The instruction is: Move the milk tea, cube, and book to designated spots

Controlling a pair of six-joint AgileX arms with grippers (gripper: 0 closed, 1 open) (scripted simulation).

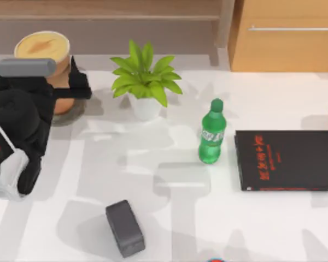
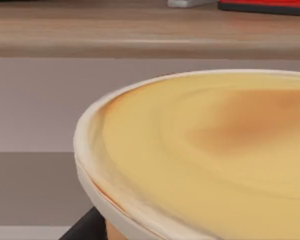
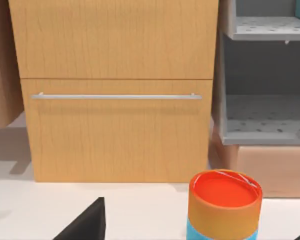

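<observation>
The milk tea, an orange-brown cup with a creamy tan top, stands at the table's far left on a round grey coaster. My left gripper reaches in from the left and is open around the cup, with one dark finger on its right. Seen from the left wrist, the milk tea's lid is very close, above a black fingertip. The thin black book with red characters lies at the right. The cube and the book are in view. My right gripper is open.
A potted plant stands at the back middle and a green bottle right of centre. A dark grey block lies near the front. A wooden cabinet and an orange-topped can are at the far right.
</observation>
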